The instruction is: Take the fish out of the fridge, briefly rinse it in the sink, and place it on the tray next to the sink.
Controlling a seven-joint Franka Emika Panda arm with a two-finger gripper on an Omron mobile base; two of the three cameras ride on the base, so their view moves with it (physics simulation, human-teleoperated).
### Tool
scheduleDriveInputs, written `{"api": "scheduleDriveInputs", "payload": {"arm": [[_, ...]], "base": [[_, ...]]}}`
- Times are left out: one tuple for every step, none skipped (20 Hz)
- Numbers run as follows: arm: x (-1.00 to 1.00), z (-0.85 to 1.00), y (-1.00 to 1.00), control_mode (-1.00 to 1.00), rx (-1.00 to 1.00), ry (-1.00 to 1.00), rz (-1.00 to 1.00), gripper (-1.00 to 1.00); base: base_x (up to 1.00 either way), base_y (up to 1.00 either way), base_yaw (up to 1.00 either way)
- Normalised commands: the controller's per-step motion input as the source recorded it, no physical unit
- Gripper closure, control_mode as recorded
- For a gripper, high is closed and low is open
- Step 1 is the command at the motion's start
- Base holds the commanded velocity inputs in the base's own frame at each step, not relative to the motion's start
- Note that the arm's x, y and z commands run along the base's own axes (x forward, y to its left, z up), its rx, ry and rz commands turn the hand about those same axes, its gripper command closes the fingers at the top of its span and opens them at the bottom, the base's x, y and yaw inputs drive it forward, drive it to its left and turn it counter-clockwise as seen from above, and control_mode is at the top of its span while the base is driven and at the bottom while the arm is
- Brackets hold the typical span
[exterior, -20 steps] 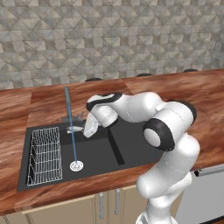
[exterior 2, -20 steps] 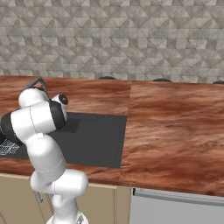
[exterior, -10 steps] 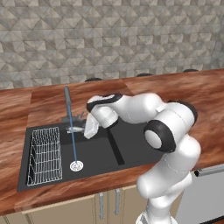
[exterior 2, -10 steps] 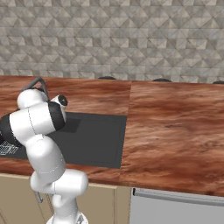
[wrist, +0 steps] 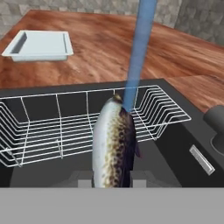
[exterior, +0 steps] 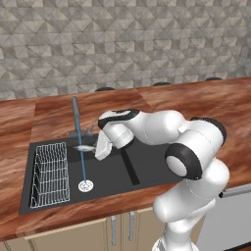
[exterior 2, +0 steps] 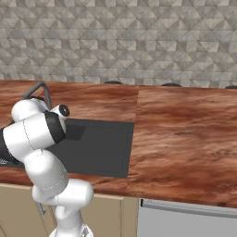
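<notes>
The rinse step is in hand. The hand (exterior: 98, 148) grips the fish (wrist: 114, 146) by its rear end, holding it over the left basin of the sink (exterior: 147, 169) so that its far tip meets the blue water stream (wrist: 138, 54) falling from the faucet (exterior: 77, 117).

Next, I judge, the hand must lift the fish clear of the wire rack (wrist: 65, 124) and carry it to the tray (wrist: 39, 45), which sits on the tabletop (wrist: 105, 48) at about 11 o'clock beyond the rack.

The hand view shows the tray and the fish's speckled skin; the left base view shows the drain (exterior: 86, 186) under the stream. The right base view adds bare tabletop to the right of the sink.
</notes>
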Motion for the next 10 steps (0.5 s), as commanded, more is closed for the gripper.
{"api": "scheduleDriveInputs", "payload": {"arm": [[0.19, 0.00, 0.00, -1.00, 0.00, 0.00, 0.00, 1.00], [0.37, 0.00, 0.00, -1.00, 0.00, 0.00, 0.00, 1.00], [0.51, 0.00, 0.00, -1.00, 0.00, 0.00, 0.00, 1.00], [0.49, 0.00, 0.03, -1.00, 0.00, 0.00, 0.00, 1.00], [0.49, 0.00, 0.02, -1.00, 0.00, 0.00, 0.00, 1.00], [0.41, 0.00, 0.01, -1.00, 0.00, 0.00, 0.00, 1.00], [0.11, 0.00, 0.00, -1.00, 0.00, 0.00, 0.00, 1.00], [0.00, 0.00, 0.00, -1.00, 0.00, 0.00, 0.00, 1.00], [0.00, 0.00, 0.00, -1.00, 0.00, 0.00, 0.00, 1.00], [0.00, 0.00, 0.00, -1.00, 0.00, 0.00, 0.00, 1.00]], "base": [[0.00, 0.00, 0.00], [0.00, 0.00, 0.00], [0.00, 0.00, 0.00], [0.00, 0.00, 0.00], [0.00, 0.00, 0.00], [0.00, 0.00, 0.00], [0.00, 0.00, 0.00], [0.00, 0.00, 0.00], [0.00, 0.00, 0.00], [0.00, 0.00, 0.00]]}}
